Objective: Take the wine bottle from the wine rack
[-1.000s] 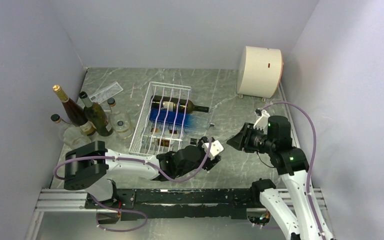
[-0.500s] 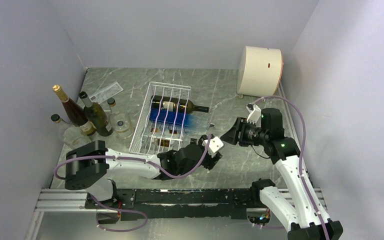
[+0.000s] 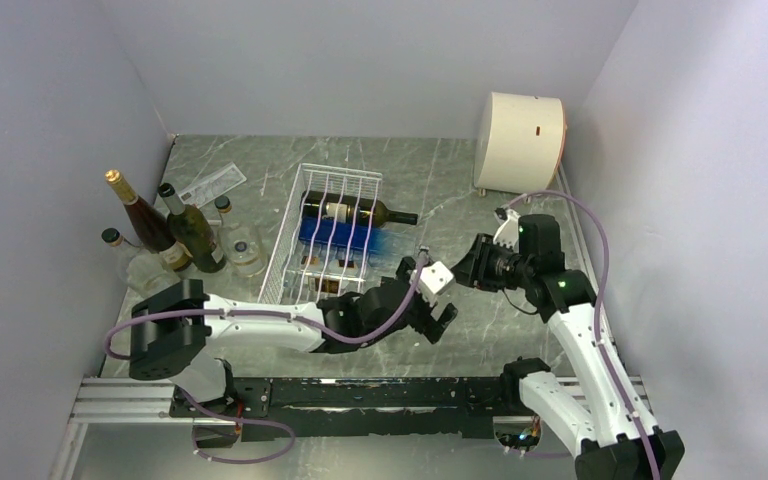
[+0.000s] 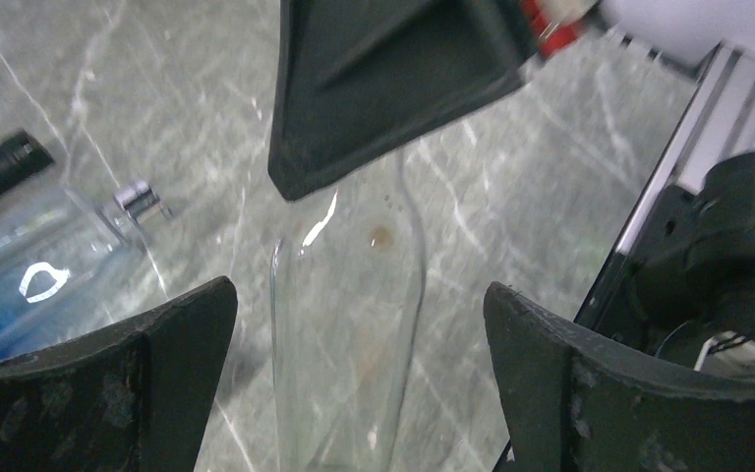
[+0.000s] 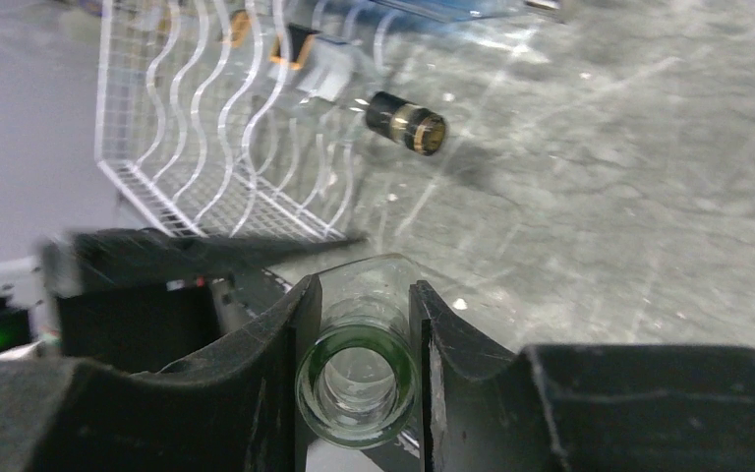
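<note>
Wine bottle (image 4: 349, 334) neck pinched in right gripper (image 5: 359, 295).

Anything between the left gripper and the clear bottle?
Nothing visible. The clear bottle sits between the left gripper's open fingers, with bare table showing in the gap on each side. The right gripper is clamped on the bottle's neck, further up and out of the left fingers' closing path.

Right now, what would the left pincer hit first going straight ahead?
Probably the right pincer, gripping the clear bottle just ahead; that bottle lies between the left pincer's open fingers. Depth unclear.
</note>
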`<state>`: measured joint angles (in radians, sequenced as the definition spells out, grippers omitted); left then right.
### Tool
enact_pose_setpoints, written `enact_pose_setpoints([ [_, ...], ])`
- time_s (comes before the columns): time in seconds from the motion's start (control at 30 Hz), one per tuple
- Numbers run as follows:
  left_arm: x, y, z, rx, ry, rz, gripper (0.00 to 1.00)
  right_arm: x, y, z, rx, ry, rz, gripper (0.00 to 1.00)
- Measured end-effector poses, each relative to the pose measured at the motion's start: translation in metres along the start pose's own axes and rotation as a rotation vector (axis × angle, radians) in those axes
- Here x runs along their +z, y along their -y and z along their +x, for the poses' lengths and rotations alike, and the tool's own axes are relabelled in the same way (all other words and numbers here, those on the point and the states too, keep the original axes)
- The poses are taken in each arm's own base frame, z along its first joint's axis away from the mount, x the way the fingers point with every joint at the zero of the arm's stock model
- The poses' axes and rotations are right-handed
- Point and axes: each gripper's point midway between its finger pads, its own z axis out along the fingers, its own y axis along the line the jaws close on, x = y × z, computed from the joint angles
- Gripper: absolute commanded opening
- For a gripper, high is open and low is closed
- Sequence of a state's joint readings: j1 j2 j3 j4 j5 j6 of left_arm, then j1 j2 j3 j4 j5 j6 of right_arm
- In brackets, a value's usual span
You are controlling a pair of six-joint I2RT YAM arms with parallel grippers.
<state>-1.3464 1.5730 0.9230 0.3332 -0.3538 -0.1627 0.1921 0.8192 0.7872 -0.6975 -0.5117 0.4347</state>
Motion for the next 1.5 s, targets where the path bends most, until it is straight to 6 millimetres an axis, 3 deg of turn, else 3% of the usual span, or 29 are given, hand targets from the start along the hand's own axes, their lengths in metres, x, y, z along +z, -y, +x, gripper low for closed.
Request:
enact_pose_setpoints([
  [0.1,-0.005,0.005,-0.03,-0.034,0.043,0.012,1.0,-0.002,0.008,-0.008,0.001,0.001,0.07,0.0],
  [0.2,-0.023,0.003,-0.059,-0.06,0.092,0.031,1.0,-0.009,0.01,-0.022,-0.031,0.034,0.12,0.0],
  [0.37,-0.049,-0.017,-0.098,-0.073,0.128,0.028,1.0,-0.018,0.016,-0.041,-0.064,0.072,0.208,0.0],
  [0.57,-0.065,-0.084,-0.16,-0.039,0.148,-0.1,1.0,-0.036,0.028,-0.066,-0.083,0.145,0.352,0.0],
  [0.73,-0.099,-0.146,-0.202,-0.013,0.207,-0.236,1.0,-0.051,0.04,-0.087,-0.099,0.22,0.47,0.0],
  [0.83,-0.123,-0.171,-0.202,0.004,0.24,-0.314,1.0,-0.059,0.046,-0.101,-0.109,0.257,0.537,0.0],
  [0.93,-0.138,-0.183,-0.18,0.022,0.232,-0.36,0.98,-0.064,0.049,-0.114,-0.115,0.29,0.582,0.0],
  [1.27,-0.141,-0.207,-0.133,0.163,0.152,-0.476,0.96,-0.051,0.071,-0.166,-0.102,0.342,0.75,0.0],
  [1.5,-0.143,-0.213,-0.132,0.222,0.145,-0.526,0.97,-0.039,0.086,-0.19,-0.071,0.39,0.829,0.0],
])
